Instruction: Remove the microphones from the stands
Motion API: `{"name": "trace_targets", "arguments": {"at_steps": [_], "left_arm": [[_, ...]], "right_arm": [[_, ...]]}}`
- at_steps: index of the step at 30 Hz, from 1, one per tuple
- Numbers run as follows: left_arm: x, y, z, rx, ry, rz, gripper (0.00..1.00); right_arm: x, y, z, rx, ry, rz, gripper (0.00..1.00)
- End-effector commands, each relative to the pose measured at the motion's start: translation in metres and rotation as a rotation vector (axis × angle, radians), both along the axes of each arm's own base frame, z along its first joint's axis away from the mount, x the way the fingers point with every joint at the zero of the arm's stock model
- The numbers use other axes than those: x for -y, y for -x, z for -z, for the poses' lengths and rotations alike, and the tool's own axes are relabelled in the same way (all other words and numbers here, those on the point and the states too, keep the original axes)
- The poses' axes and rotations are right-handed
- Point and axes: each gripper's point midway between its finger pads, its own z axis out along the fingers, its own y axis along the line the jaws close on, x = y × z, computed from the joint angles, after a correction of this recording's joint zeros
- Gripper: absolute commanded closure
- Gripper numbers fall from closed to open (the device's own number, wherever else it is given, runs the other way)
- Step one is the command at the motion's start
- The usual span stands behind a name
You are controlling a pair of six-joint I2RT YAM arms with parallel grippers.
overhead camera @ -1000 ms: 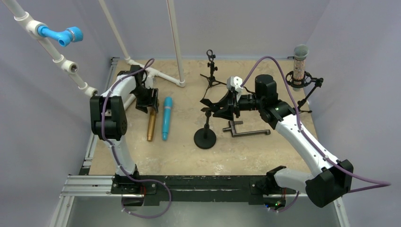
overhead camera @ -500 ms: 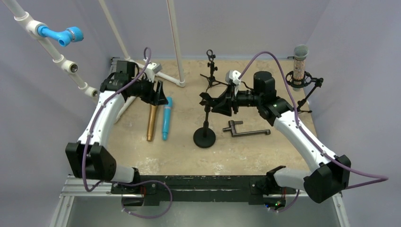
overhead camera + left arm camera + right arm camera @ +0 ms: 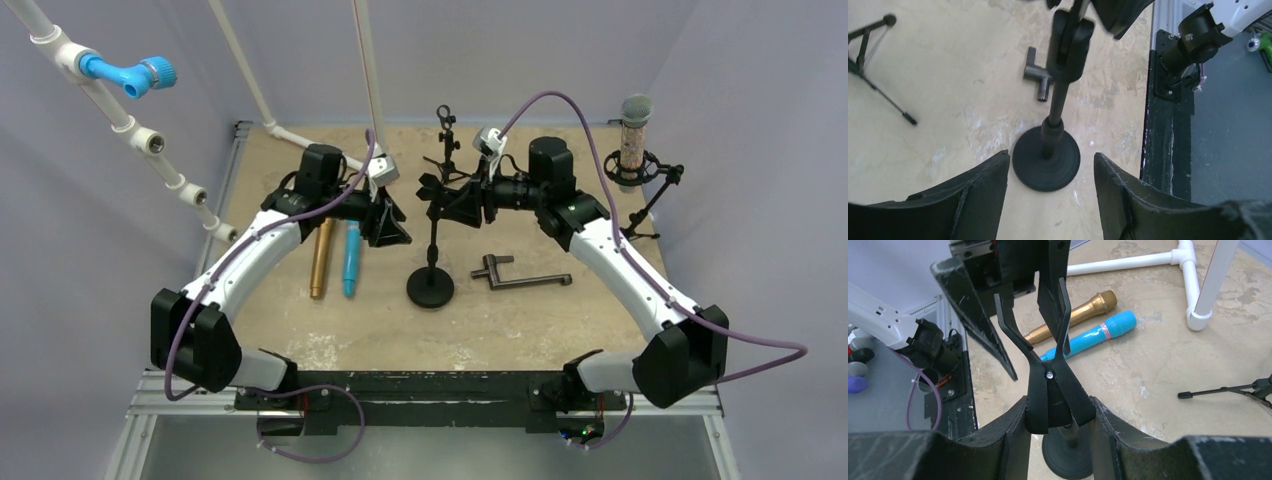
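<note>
**Microphones, 3.** One gold microphone and one blue microphone lie side by side on the table, at 9 o'clock from the round-base stand. One grey-headed microphone stands upright in the shock-mount stand at the table's 2 o'clock corner, well apart from both grippers.

**Stands, 3.** The round-base stand is at centre, its spring clip empty. The shock-mount stand is as above. One small tripod stand is at 12 o'clock.

**Black L-shaped handle, 1.** It lies flat at 3 o'clock from the round base.

**White pipe frame, 1.** It carries one blue fitting at 10 o'clock.

**Grippers, 2.** The left gripper has its fingers spread wide with nothing between them, at 9 o'clock from the stand's post. The right gripper has its fingers pressed on either side of the spring clip's hinge, reaching in from 3 o'clock.

**Markings.** Any lettering is too small to read.
</note>
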Motion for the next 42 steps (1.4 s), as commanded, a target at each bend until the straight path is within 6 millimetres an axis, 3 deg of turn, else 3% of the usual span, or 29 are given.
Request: {"name": "trace_targets", "arguments": {"at_steps": [1,7,14,19,25,28,33,34,35,42], "left_arm": [[0.036,-0.005,-0.025,0.136,0.14,0.125,0.39],[0.065,-0.012,-0.021,0.153,0.232,0.143,0.4],[0.079,-0.019,-0.014,0.148,0.31,0.109,0.48],[0.085,-0.021,-0.014,0.099,0.346,0.106,0.63],[0.087,-0.012,-0.016,0.063,0.353,0.148,1.0],[0.086,-0.006,-0.02,0.051,0.351,0.162,1.0],[0.083,-0.004,-0.042,0.053,0.361,0.153,1.0],[0.081,-0.005,-0.048,0.057,0.361,0.146,1.0],[0.08,-0.007,-0.053,0.06,0.363,0.135,1.0],[0.063,-0.028,-0.101,0.058,0.425,0.036,1.0]], "right_arm": [[-0.003,-0.014,-0.03,0.033,-0.055,0.035,1.0],[-0.005,-0.017,-0.031,0.007,-0.071,0.034,1.0],[-0.005,-0.018,-0.031,0.001,-0.074,0.033,1.0],[-0.003,-0.016,-0.031,0.009,-0.077,0.035,1.0],[0.001,-0.014,-0.034,0.021,-0.079,0.046,1.0],[0.002,-0.015,-0.035,0.024,-0.073,0.061,0.99],[0.008,-0.019,-0.039,0.054,-0.042,0.092,0.41],[0.01,-0.019,-0.041,0.066,-0.034,0.1,0.21],[0.012,-0.018,-0.043,0.075,-0.026,0.107,0.14],[0.018,-0.007,-0.051,0.116,0.004,0.089,0.07]]}}
